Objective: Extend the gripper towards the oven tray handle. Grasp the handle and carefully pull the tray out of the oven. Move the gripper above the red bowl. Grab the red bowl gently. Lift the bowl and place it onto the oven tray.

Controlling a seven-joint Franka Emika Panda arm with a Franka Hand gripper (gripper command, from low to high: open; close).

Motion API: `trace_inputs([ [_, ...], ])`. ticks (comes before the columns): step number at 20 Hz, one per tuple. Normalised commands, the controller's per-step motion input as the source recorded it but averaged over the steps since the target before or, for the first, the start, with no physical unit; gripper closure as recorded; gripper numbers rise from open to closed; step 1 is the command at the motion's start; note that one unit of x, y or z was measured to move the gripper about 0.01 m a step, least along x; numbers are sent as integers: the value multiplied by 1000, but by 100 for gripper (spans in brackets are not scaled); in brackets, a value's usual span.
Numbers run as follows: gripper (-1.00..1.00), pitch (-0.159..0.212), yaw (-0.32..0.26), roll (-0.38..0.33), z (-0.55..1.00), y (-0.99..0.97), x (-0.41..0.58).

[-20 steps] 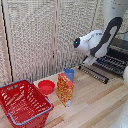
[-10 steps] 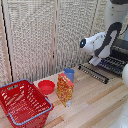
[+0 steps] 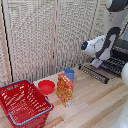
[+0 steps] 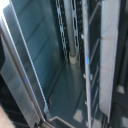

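while the bowl [image 3: 46, 86] is sitting beside the basket [image 3: 22, 103], the claw [image 3: 96, 63] is hovering at the tray [image 3: 95, 73], grip unreadable.

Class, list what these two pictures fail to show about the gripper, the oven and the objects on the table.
- Gripper: small at the end of the white arm in the exterior view; absent from the wrist view, so whether it is open or closed is unclear.
- Oven: cut off by the exterior view's right edge.
- Tray: the wrist view is blurred.
- Orange box: print too small to read.
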Motion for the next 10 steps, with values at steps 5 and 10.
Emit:
trace_inputs([
  [5, 100, -36, 0, 71, 150, -369, -34],
  [10, 100, -60, 0, 11, 67, -185, -110],
])
